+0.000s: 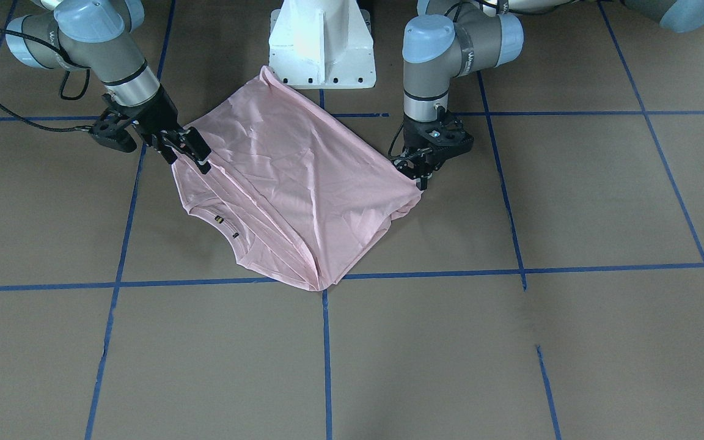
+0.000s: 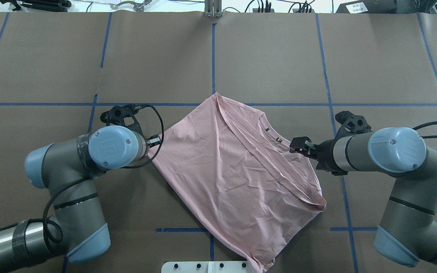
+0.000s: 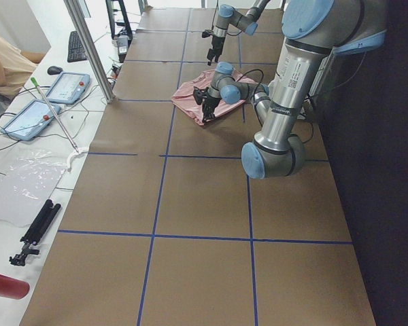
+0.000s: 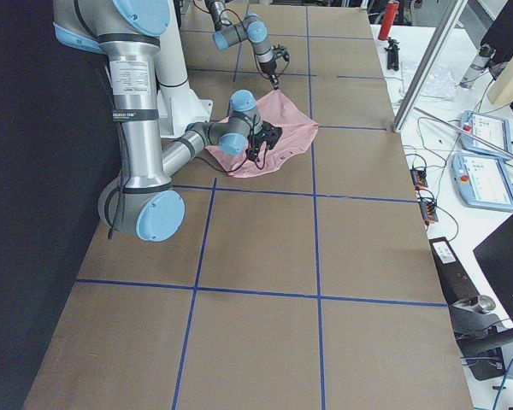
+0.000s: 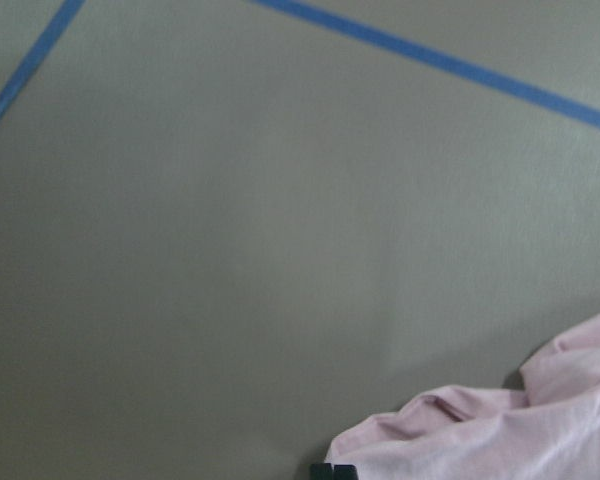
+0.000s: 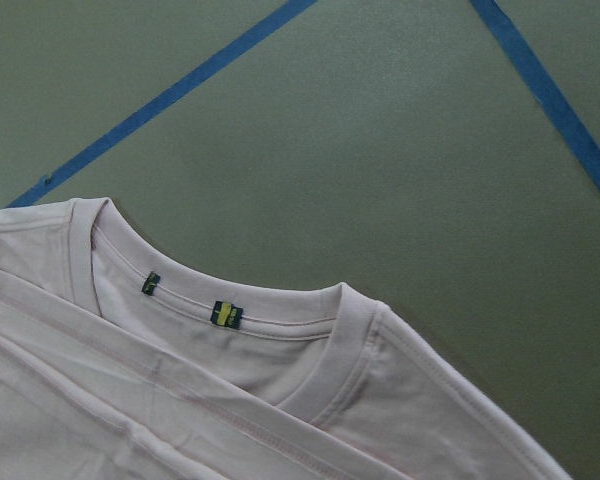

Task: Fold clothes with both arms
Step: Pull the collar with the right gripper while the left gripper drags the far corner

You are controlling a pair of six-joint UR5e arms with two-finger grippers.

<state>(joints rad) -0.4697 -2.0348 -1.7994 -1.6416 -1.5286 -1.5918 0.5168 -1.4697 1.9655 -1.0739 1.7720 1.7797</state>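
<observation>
The pale pink T-shirt (image 1: 303,183) lies folded on the brown table, plain side up, with its ribbed collar (image 1: 217,223) and two small labels showing. No print is visible. My left gripper (image 1: 422,180) is low at the shirt's pointed corner, jaws closed on the cloth. In the overhead view my own wrist hides it. My right gripper (image 1: 196,156) is at the opposite edge near the collar and is open. It also shows in the overhead view (image 2: 298,146). The right wrist view shows the collar (image 6: 280,340) and stacked hems. The left wrist view shows a bunched shirt corner (image 5: 540,430).
The white pedestal base (image 1: 321,49) stands just behind the shirt. Blue tape lines (image 1: 425,274) grid the brown table (image 1: 511,342). Tablets (image 3: 68,85), a keyboard and tools lie on the white bench along the far side.
</observation>
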